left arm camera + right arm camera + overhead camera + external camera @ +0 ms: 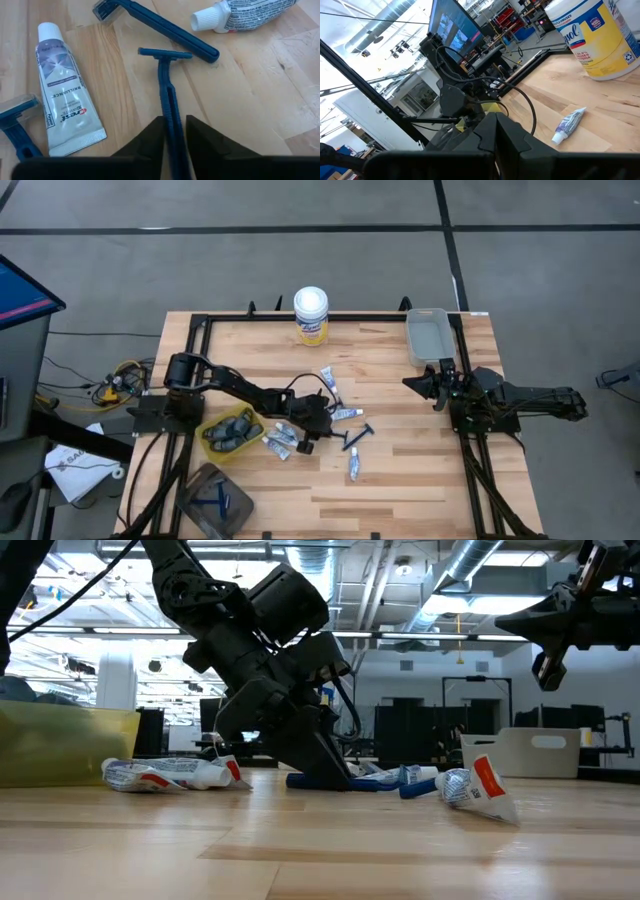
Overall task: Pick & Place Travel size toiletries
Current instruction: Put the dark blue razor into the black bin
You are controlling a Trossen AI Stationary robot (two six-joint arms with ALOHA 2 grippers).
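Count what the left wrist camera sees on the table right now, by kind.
blue razors: 3
toothpaste tubes: 2
Total: 5

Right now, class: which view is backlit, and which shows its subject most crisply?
Low view: bright ceiling lights behind, so the left gripper reads as a dark silhouette. Left wrist view: evenly lit, the thin dark blue plastic razor and white toothpaste tube with blue print crisp.

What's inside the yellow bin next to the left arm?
The yellow bin holds several dark grey oblong sticks, heaped together. Anything beneath the heap is covered.
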